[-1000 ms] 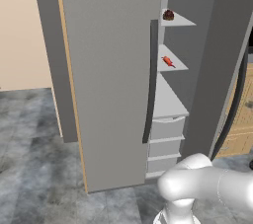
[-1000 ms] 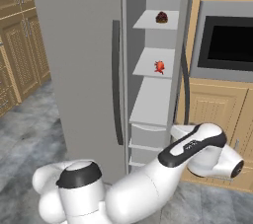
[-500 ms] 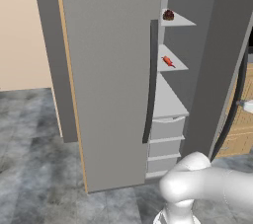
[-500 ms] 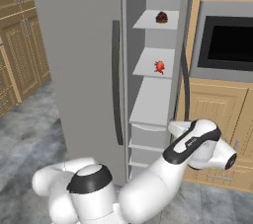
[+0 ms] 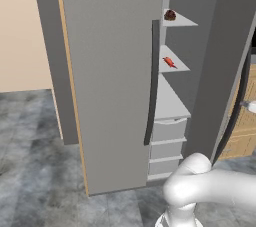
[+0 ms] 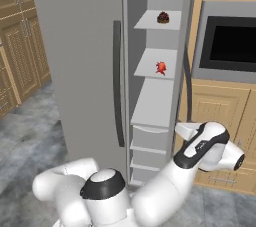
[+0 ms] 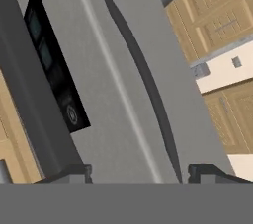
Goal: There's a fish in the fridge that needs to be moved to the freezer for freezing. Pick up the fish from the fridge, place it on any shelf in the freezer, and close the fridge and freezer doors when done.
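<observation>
Red fish point(image 6: 161, 67) sits on freezer shelf point(image 6: 155, 64); you're at its door point(image 7: 123, 94), fingertips point(image 7: 74, 171) apart, gripping nothing. Next: push it shut.

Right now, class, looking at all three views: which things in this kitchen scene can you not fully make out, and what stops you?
- The fridge: its inside is hidden by the closed wider door, both base views.
- The fish: too small for detail, right base view.
- The gripper: fingertips cut by the bottom edge, hand view; grip unclear.
- The freezer door: cut by the right edge, left base view.
</observation>
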Robot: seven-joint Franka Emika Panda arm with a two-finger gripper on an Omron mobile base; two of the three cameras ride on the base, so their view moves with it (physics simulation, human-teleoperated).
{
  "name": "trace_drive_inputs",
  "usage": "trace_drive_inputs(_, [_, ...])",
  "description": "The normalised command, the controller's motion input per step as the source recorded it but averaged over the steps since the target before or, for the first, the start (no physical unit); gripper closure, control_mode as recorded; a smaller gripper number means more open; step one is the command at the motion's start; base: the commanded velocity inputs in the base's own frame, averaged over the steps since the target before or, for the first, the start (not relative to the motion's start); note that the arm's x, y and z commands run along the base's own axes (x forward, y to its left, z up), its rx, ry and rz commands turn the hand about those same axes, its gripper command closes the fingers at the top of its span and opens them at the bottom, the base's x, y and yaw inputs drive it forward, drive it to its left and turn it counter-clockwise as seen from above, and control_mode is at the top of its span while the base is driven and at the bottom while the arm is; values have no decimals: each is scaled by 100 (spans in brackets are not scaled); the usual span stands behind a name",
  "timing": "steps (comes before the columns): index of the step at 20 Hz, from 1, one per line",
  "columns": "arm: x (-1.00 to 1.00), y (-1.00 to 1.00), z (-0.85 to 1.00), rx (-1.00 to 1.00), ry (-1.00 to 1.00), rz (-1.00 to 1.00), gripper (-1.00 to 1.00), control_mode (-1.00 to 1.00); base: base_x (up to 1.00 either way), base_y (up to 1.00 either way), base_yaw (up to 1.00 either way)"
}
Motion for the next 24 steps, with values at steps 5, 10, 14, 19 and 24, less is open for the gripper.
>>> trace_drive_inputs(5, [1, -10, -1, 2, -1, 6, -100, -100, 0, 0, 0])
trace_drive_inputs(10, [-10, -16, -1, 2, -8, 1, -100, -100, 0, 0, 0])
trace_drive_inputs(14, [-54, -15, 0, 1, -20, 0, -100, -100, 0, 0, 0])
trace_drive_inputs(19, [-37, -15, -2, 1, -13, 0, -100, -100, 0, 0, 0])
trace_drive_inputs(24, [26, 0, -27, 0, 0, 2, -100, -100, 0, 0, 0])
